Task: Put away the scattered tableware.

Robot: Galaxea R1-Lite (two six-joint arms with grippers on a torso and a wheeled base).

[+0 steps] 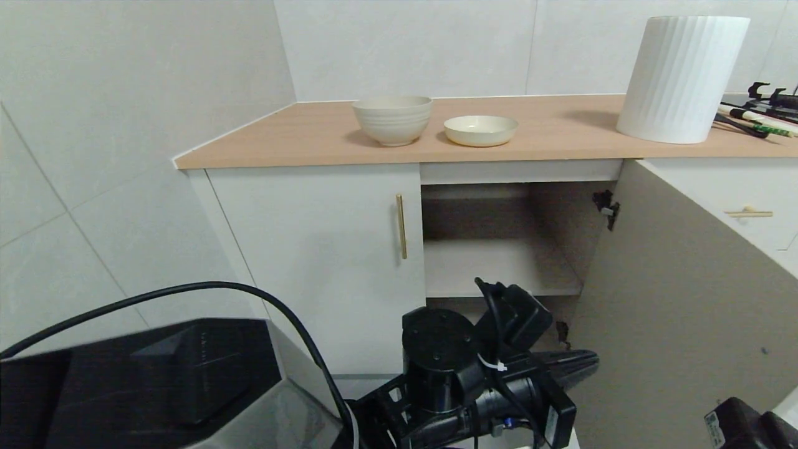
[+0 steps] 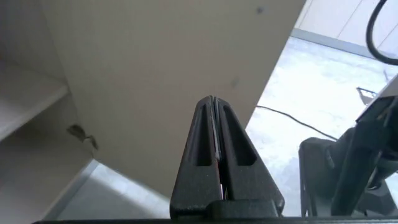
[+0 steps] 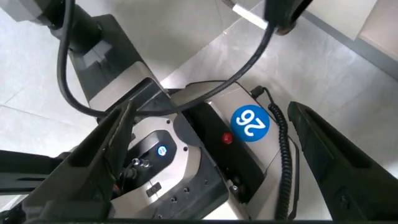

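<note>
Okay so the biggest thing is the white cabinet (image 1: pixel 312 249) across the middle of the head view; its right-hand door (image 1: pixel 673 299) is swung wide open towards the lower right, and you can see a bare shelf (image 1: pixel 492 265) inside; the left door is shut, with a slim gold handle (image 1: pixel 402 226) on its edge. On top runs a wooden countertop (image 1: pixel 280 140); at the upper right sits a tall white ribbed container (image 1: pixel 682 78). The tableware is up there too: a ribbed cream bowl (image 1: pixel 393 118) in the upper middle, and just beside it on the right, not touching, a shallow cream dish (image 1: pixel 480 130). Some utensils (image 1: pixel 757 118) lie at the far right edge. The left gripper (image 1: pixel 583 363) hangs low centre by the open door, its fingers (image 2: pixel 200 146) clenched flat together; the right gripper (image 3: pixel 211 115) is spread wide.
</note>
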